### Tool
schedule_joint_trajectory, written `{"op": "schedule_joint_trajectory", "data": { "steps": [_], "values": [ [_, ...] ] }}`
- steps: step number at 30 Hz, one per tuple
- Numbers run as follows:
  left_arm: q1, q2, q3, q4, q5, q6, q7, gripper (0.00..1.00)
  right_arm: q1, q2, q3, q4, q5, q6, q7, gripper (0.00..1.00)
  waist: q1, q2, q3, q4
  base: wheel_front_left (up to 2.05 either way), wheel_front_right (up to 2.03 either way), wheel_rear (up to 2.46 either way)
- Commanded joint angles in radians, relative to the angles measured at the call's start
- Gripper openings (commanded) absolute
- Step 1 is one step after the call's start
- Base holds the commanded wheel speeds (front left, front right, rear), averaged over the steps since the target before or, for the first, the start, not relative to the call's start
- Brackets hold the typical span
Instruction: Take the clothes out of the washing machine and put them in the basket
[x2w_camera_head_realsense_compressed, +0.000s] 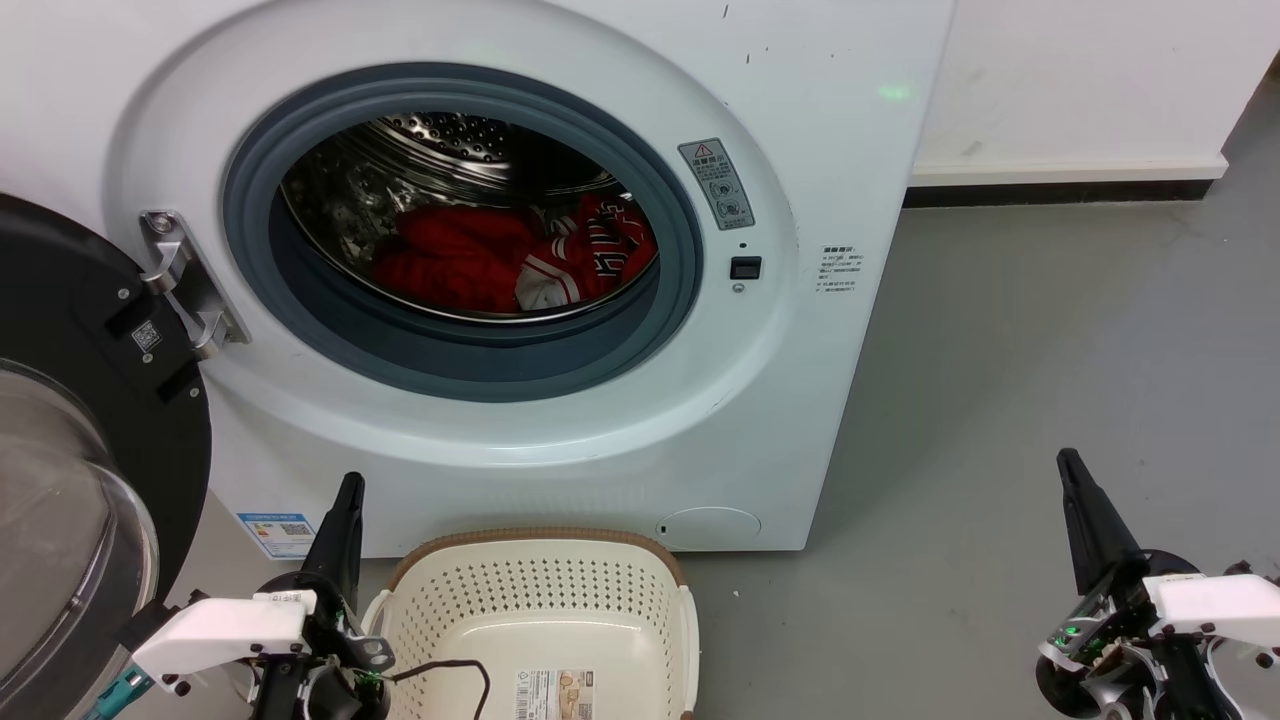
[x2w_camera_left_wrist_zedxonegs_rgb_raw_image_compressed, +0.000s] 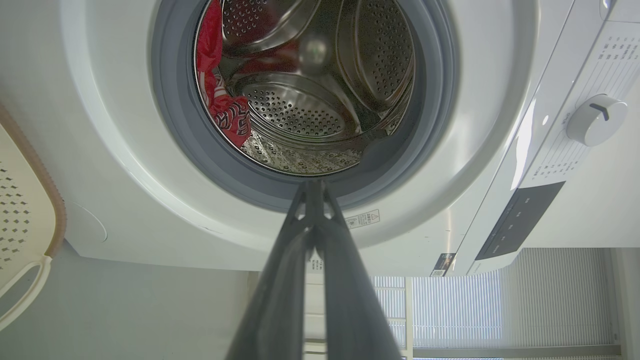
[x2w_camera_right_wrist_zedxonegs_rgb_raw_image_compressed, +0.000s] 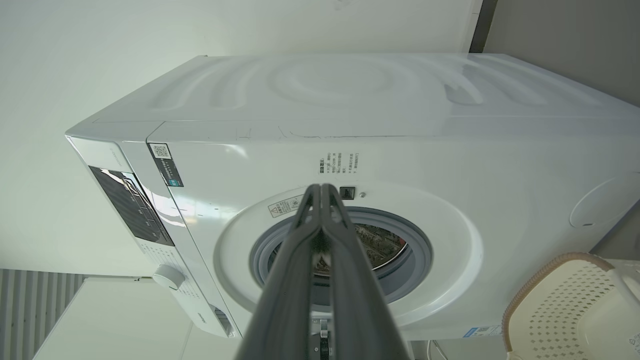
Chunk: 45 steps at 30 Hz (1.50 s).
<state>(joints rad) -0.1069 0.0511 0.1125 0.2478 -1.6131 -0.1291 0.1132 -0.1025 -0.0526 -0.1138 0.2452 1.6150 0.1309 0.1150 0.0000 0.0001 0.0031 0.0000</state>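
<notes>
The white washing machine (x2w_camera_head_realsense_compressed: 560, 430) stands with its door swung open to the left. Red clothes (x2w_camera_head_realsense_compressed: 480, 260) with white striped trim lie in the steel drum, and show as red clothes (x2w_camera_left_wrist_zedxonegs_rgb_raw_image_compressed: 220, 100) at the drum's left side in the left wrist view. The cream basket (x2w_camera_head_realsense_compressed: 540, 620) sits on the floor below the porthole, with nothing but a paper label inside. My left gripper (x2w_camera_head_realsense_compressed: 348, 490) is shut and empty, just left of the basket. My right gripper (x2w_camera_head_realsense_compressed: 1068, 462) is shut and empty, over the floor at the lower right. Each shut gripper also shows in its wrist view: left gripper (x2w_camera_left_wrist_zedxonegs_rgb_raw_image_compressed: 312, 185), right gripper (x2w_camera_right_wrist_zedxonegs_rgb_raw_image_compressed: 320, 189).
The open black-rimmed glass door (x2w_camera_head_realsense_compressed: 90, 480) fills the left side, close to my left arm. Grey floor (x2w_camera_head_realsense_compressed: 1050, 350) stretches to the right of the machine, up to a white wall with a dark skirting (x2w_camera_head_realsense_compressed: 1060, 190). A thin black cable (x2w_camera_head_realsense_compressed: 450, 672) droops over the basket's near rim.
</notes>
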Motion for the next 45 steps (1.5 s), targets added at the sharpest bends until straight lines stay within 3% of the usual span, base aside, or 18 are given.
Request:
{"op": "schedule_joint_trajectory", "data": {
  "steps": [1,27,28,45],
  "values": [
    [-0.006,-0.002,0.003,-0.002,0.000,-0.004,0.005,0.00,-0.013,0.004,0.001,0.001,-0.004,0.000,0.000,0.00,0.0000,-0.0001,0.000,0.000,0.00,0.00,0.00],
    [-0.006,-0.002,0.003,-0.002,0.000,-0.004,0.005,0.00,-0.013,0.004,0.001,0.001,-0.004,0.000,0.000,0.00,0.0000,-0.0001,0.000,0.000,0.00,0.00,0.00],
    [0.001,0.000,-0.001,0.003,0.000,0.000,-0.001,1.00,0.002,0.000,0.000,0.002,0.000,0.000,-0.001,1.00,0.0000,-0.0001,0.000,0.000,0.00,0.00,0.00],
    [0.060,-0.003,-0.024,0.006,0.027,0.001,-0.065,1.00,0.055,0.001,0.030,0.004,-0.043,0.000,-0.064,1.00,0.0000,-0.0001,0.001,-0.001,0.00,0.00,0.00]
  ]
}}
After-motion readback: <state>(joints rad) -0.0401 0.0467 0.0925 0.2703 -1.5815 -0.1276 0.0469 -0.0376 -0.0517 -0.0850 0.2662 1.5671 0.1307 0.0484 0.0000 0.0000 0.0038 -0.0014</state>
